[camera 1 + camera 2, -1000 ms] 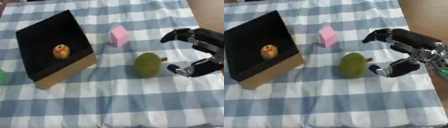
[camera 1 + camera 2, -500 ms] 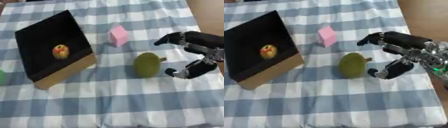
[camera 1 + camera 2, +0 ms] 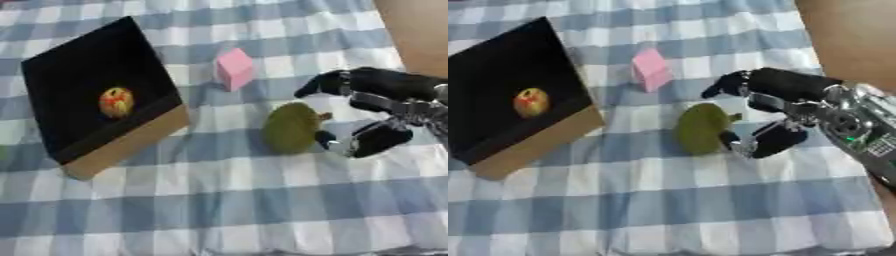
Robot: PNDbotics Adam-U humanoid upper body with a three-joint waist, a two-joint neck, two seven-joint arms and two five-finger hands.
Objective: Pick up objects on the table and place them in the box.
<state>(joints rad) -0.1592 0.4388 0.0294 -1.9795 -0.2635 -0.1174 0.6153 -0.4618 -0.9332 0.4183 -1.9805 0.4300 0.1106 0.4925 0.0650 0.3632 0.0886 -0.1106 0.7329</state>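
We see a black-lined box (image 3: 79, 95) with tan cardboard sides lying open toward the left edge of the checked table (image 3: 219, 210), tilted askew. Inside it rests a small red-and-yellow fruit (image 3: 116, 101). A pink block (image 3: 234, 69) stands near the table's far middle, just beyond the box's right corner. An olive-green oval fruit (image 3: 289, 128) lies right of centre, well apart from the box.

blue-checked cloth (image 3: 219, 200), pink block (image 3: 234, 69)
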